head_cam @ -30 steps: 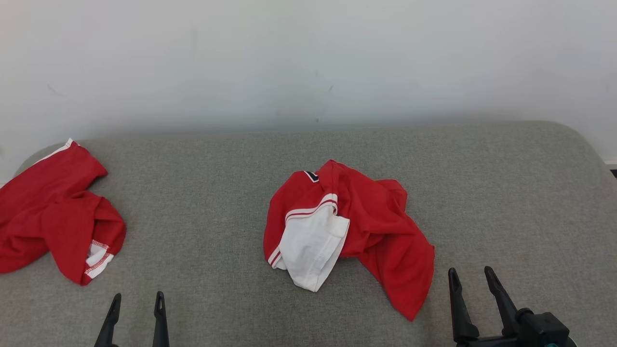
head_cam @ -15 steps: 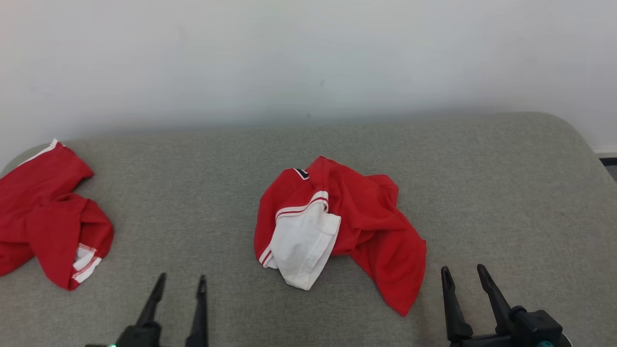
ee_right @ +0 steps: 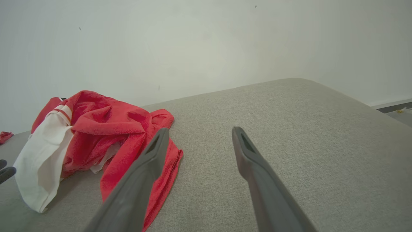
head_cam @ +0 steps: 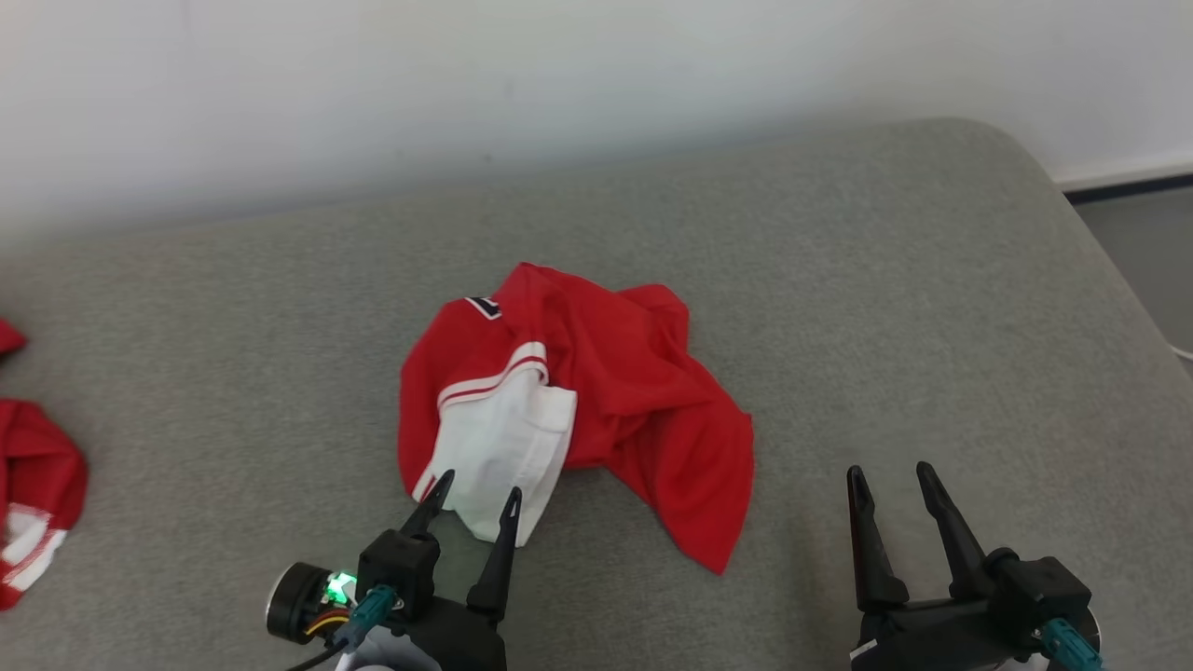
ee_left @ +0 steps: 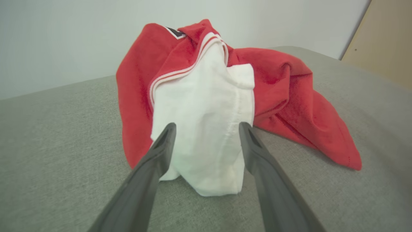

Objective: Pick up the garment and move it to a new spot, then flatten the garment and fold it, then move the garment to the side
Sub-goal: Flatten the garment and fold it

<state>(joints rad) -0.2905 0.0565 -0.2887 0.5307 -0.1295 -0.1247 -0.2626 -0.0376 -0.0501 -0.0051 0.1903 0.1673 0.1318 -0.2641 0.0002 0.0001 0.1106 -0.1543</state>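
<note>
Seeing a crumpled red fabric garment (head_cam: 634,391) with a white panel (head_cam: 503,438) heaped at centre frame on the grey upholstered cushion (head_cam: 885,280). My left gripper (head_cam: 480,485), bottom centre-left, jaws wide, tips either side of the white panel's near edge; contact I cannot confirm. My right gripper (head_cam: 887,469), lower right, jaws wide and empty, fingers over bare cushion, apart from the cloth. Second red cloth bundle (head_cam: 37,466) at left edge

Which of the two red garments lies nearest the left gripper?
The middle garment, whose white part is at the left gripper; the other garment lies far left.
</note>
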